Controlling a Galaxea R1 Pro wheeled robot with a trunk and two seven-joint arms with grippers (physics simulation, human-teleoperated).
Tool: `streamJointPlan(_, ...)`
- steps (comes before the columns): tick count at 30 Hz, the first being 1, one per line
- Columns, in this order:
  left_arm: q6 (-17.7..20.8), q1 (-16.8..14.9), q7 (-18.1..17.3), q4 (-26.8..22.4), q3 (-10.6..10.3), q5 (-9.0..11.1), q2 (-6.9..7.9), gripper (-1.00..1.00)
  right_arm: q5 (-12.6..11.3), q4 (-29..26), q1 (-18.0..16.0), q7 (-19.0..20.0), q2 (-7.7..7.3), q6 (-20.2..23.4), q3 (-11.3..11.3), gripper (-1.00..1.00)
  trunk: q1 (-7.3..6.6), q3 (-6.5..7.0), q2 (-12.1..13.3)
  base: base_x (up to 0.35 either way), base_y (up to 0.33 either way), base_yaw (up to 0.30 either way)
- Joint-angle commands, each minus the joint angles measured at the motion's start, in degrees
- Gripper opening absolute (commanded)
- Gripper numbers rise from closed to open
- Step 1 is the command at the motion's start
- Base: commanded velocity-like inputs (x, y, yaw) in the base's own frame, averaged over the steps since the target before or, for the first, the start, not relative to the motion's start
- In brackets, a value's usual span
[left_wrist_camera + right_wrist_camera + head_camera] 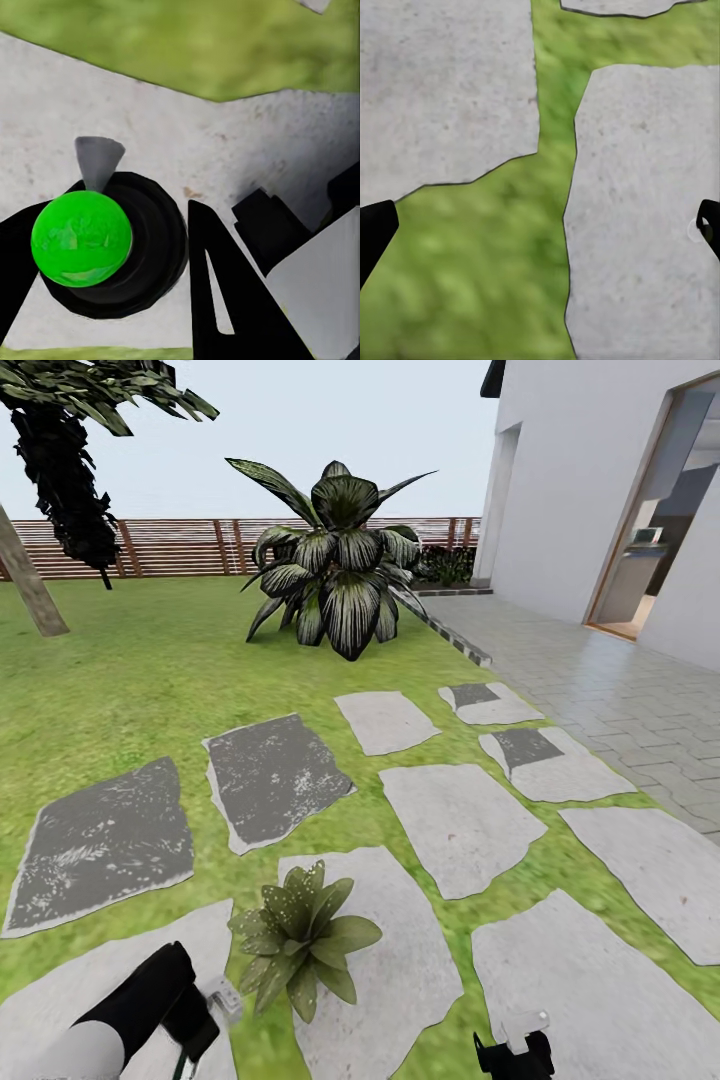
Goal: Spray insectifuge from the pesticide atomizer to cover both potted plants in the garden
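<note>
The left gripper (pixel 142 262) has its jaws closed around the green-topped pesticide atomizer (pixel 82 238), the right gripper (pixel 540 225) hangs with jaws wide over stepping stones (pixel 645 210), and one potted plant (pixel 300 935) sits just beyond.

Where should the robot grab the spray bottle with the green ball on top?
Best on the round black body just under the green cap, one finger on each side. The left gripper looks straight down on the bottle, which it holds above a stepping stone, so coming from above suits it. Keep the fingers off the grey nozzle, which sticks out sideways.
</note>
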Motion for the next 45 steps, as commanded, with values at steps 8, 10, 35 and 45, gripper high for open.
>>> streamJointPlan(8,0.58,-0.13,-0.61,-1.93,-0.32,-0.67,0.10,-1.00,-0.02,0.03,-0.03,-0.41,-0.03,-0.11,0.48,1.00,-0.01,-0.05,-0.02,-0.125,0.000,-0.222)
streamJointPlan(10,0.61,-0.21,-0.61,-1.95,-0.29,-0.69,0.12,-1.00,-0.02,0.03,-0.03,-0.41,-0.04,-0.11,0.48,1.00,-0.01,-0.05,-0.02,-0.078,0.000,-0.295)
streamJointPlan(35,4.97,-0.44,-1.25,-1.97,-0.24,-0.71,-3.15,-1.00,-0.02,0.03,-0.03,-0.41,-0.02,-0.11,0.48,1.00,-0.01,0.04,-0.02,-0.002,0.000,-0.111)
streamJointPlan(45,4.98,-2.16,-5.21,-2.03,-0.21,-0.78,-2.14,-1.00,-0.02,0.03,-0.03,-0.41,-0.02,-0.11,0.48,1.00,-0.01,0.14,-0.02,0.000,0.000,-0.121)
